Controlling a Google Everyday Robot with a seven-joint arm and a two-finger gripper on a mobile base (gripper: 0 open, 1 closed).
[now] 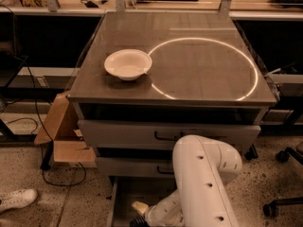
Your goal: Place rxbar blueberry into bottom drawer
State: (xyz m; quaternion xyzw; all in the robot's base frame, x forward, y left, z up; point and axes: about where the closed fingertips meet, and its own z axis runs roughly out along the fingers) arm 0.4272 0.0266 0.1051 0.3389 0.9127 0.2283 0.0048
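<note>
Camera view — the arm (203,183) bends down past the desk's (203,65) front edge, with the gripper (138,215) low inside the pulled-out bottom drawer (130,190). Open or closed — cannot tell. The rxbar blueberry is hidden from sight. A white bowl (128,64) sits near the desk's front-left corner.

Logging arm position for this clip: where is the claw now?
The claw sits at the bottom edge of the camera view, left of centre, over the open bottom drawer, beneath the two handled drawers.
</note>
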